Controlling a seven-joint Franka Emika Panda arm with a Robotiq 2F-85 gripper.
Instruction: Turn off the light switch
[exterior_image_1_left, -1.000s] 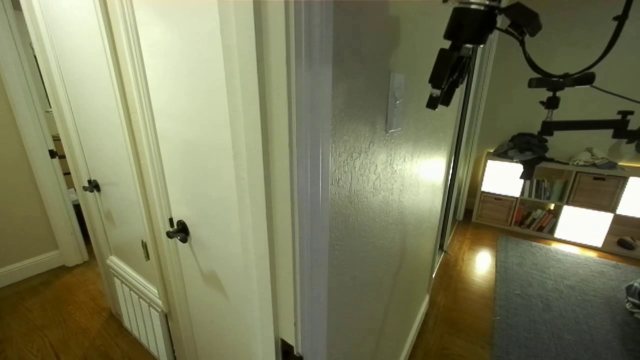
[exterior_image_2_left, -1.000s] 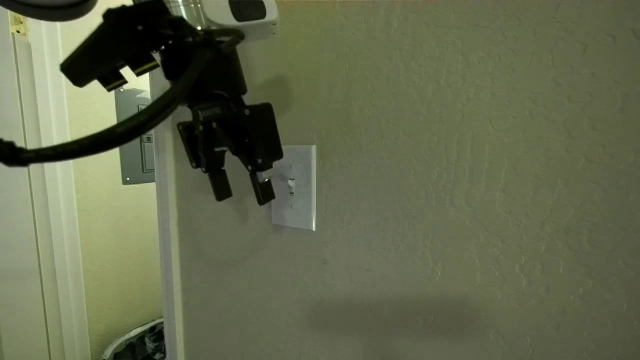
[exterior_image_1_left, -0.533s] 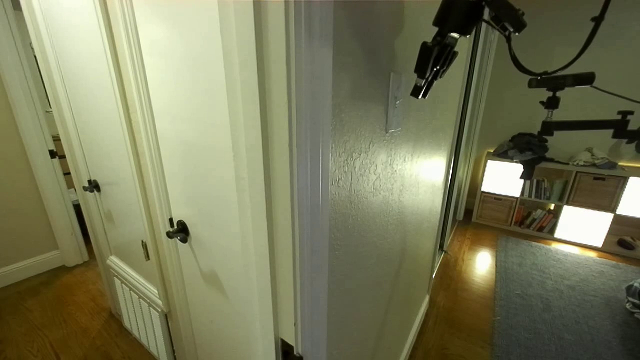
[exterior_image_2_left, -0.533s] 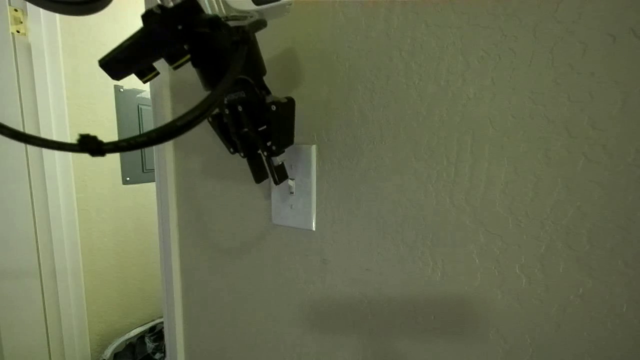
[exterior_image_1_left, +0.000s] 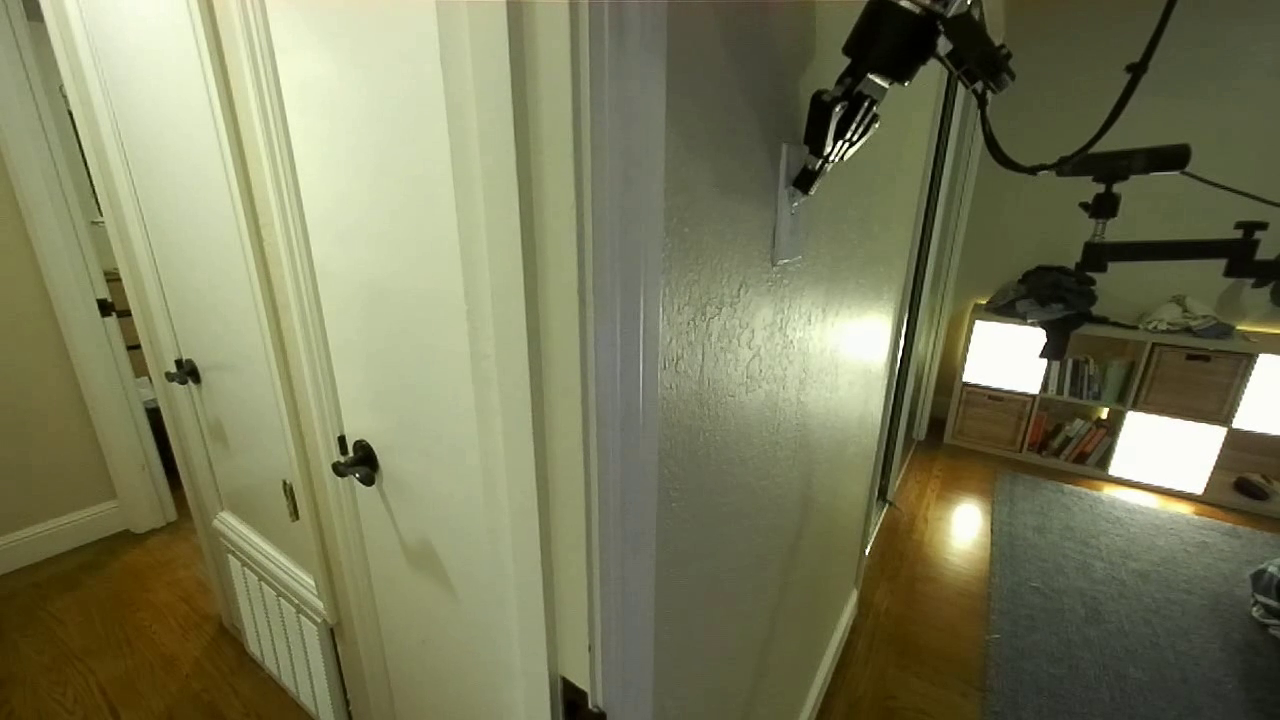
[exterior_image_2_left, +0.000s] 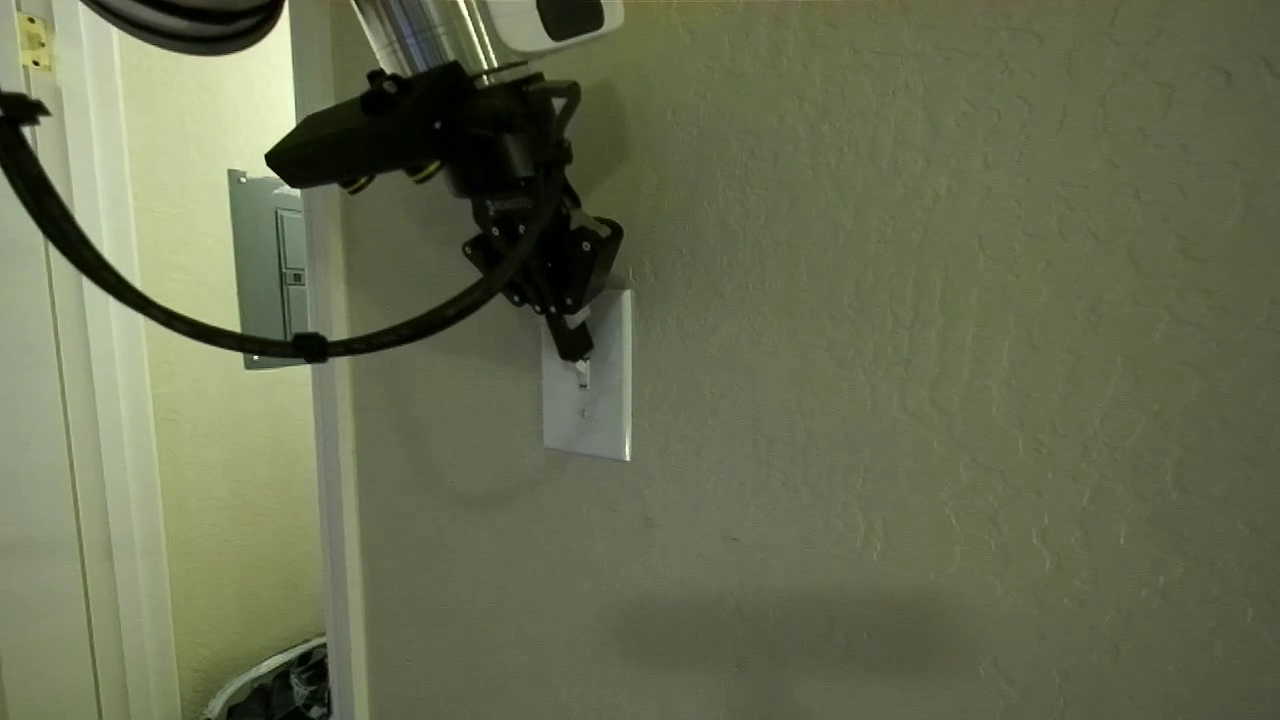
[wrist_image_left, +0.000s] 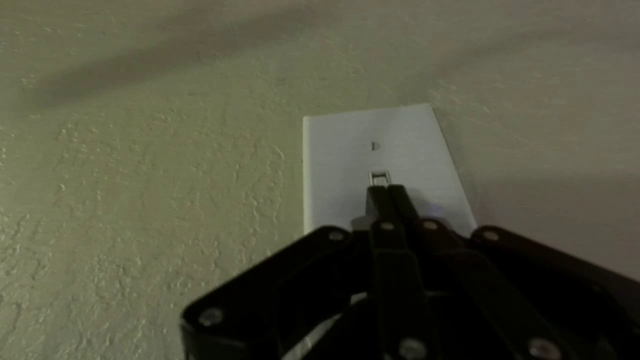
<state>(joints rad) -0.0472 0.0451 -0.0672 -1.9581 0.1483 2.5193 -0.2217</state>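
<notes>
"End effector (wrist_image_left: 388, 189) is closer to the light switch (exterior_image_2_left: 603, 405) than before. State?"

"Clenched: fingertips (wrist_image_left: 381, 199) together at the toggle (exterior_image_2_left: 583, 376), contact unclear. The light switch sits upright on the wall (exterior_image_2_left: 900, 350)."

The light switch (exterior_image_2_left: 608, 420) is smooth and faintly glossy (plastic, by its look); the painted wall (exterior_image_2_left: 900, 350) around it is rough and ridged. The gripper (wrist_image_left: 387, 187) looks matt black in the wrist view, with metal screw heads (wrist_image_left: 412, 348). In an exterior view, the sleeve (exterior_image_2_left: 430, 35) at 11 o'clock is polished metal, and the panel (exterior_image_2_left: 268, 260) between 9 and 10 o'clock resembles matt painted metal. In an exterior view, the door knob (exterior_image_1_left: 357, 463) at 8 o'clock is dark, glossy metal, the floor (exterior_image_1_left: 890, 640) at 5 o'clock shiny wood, the rug (exterior_image_1_left: 1120, 600) at 4 o'clock matt cloth.
</notes>
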